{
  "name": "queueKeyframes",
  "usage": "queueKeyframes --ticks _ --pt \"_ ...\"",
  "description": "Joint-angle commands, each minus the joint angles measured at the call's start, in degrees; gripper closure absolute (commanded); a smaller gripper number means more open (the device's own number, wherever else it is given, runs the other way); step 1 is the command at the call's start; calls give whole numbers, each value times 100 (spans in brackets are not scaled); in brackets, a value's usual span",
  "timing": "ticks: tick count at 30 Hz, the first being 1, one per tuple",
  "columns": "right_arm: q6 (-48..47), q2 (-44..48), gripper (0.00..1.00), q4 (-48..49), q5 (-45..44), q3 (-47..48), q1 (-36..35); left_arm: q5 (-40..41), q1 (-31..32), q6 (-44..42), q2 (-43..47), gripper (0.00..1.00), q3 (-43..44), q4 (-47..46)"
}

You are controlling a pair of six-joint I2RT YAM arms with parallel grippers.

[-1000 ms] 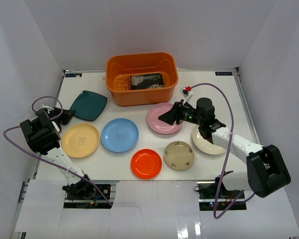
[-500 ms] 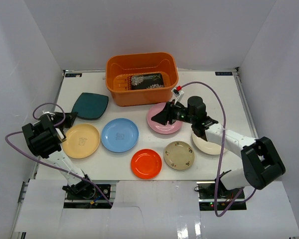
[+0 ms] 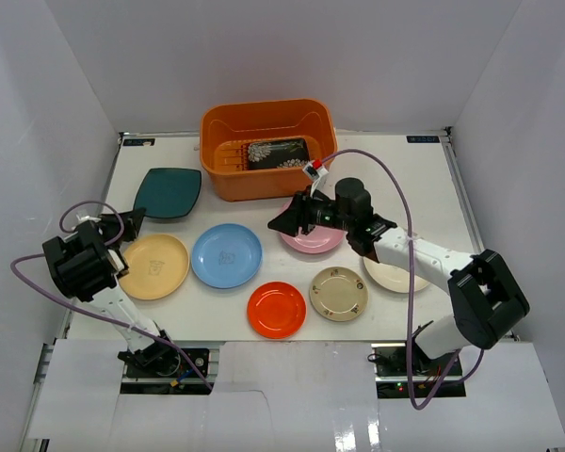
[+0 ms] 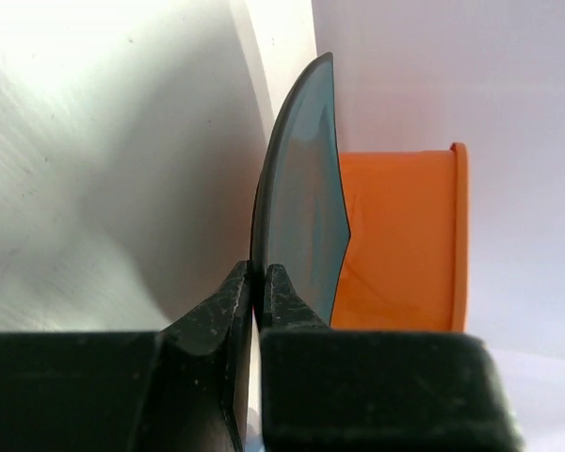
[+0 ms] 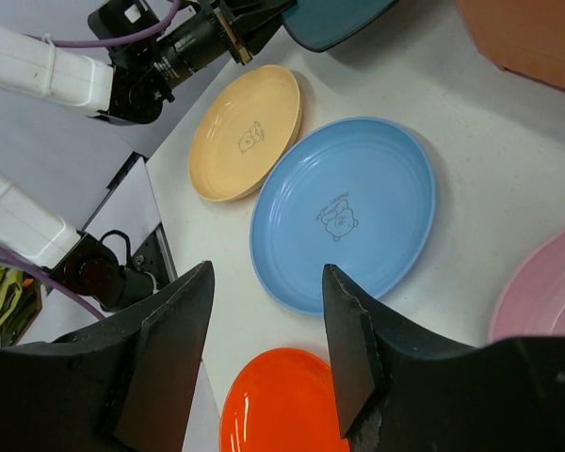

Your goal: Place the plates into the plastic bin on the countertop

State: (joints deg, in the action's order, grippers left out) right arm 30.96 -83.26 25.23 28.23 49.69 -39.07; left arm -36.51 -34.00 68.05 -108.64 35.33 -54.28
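**Left end effector** (image 4: 257,282): closed on the near rim of the square teal plate (image 4: 301,207), by the bench's left edge towards the far-left corner. A thin edge grip probably suits a shallow dish with no other purchase. Whether the plate is clear of the surface cannot be told.

**Right end effector** (image 5: 266,282): jaws spread wide, holding nothing. It is poised mid-bench over the left rim of the pink plate (image 3: 306,243), likely lining up an edge pinch.

**Plastic bin** (image 3: 264,184): orange, rectangular with rounded corners and a slotted floor, at the middle of the far edge. It holds the black flowered plate (image 3: 278,153), lying flat.

**Plates on the white bench** (image 3: 405,179): all look glossy, smooth and low-rimmed.
- Tan-yellow plate (image 3: 152,266), round, near the left edge.
- Blue plate (image 3: 226,255), round, with a small printed motif, just right of the tan-yellow one.
- Red plate (image 3: 276,309) and beige patterned plate (image 3: 339,293), towards the near edge.
- Cream plate (image 3: 391,275), partly under the right arm.
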Motion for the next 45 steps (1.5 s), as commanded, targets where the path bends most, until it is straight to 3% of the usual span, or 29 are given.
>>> queueKeyframes --ticks 1,5,10,15,22,25,32,45 --pt "-134 -111 44 17 -142 426 -109 -383 -116 604 614 100 -79 -1058" --pt "-117 -339 42 -71 -142 734 -215 -95 -168 596 1309 100 -325 -769" --pt "-125 -419 40 -177 -63 937 -268 267 -186 104 2329 100 -238 347" --pt "-222 -419 38 -378 -63 1165 -277 293 -177 269 2795 100 -62 471" --pt "-284 -612 10 -712 -133 1903 -285 285 -99 165 3278 100 334 1182" --pt "-275 -919 2 -800 -177 2360 -285 206 200 33 3463 100 457 1551" --pt "-486 -1569 2 -1187 -371 3414 -189 153 569 76 3929 100 615 2035" --pt "-134 -2862 5 -1592 -20 5146 303 -435 1290 481 3806 100 826 1710"
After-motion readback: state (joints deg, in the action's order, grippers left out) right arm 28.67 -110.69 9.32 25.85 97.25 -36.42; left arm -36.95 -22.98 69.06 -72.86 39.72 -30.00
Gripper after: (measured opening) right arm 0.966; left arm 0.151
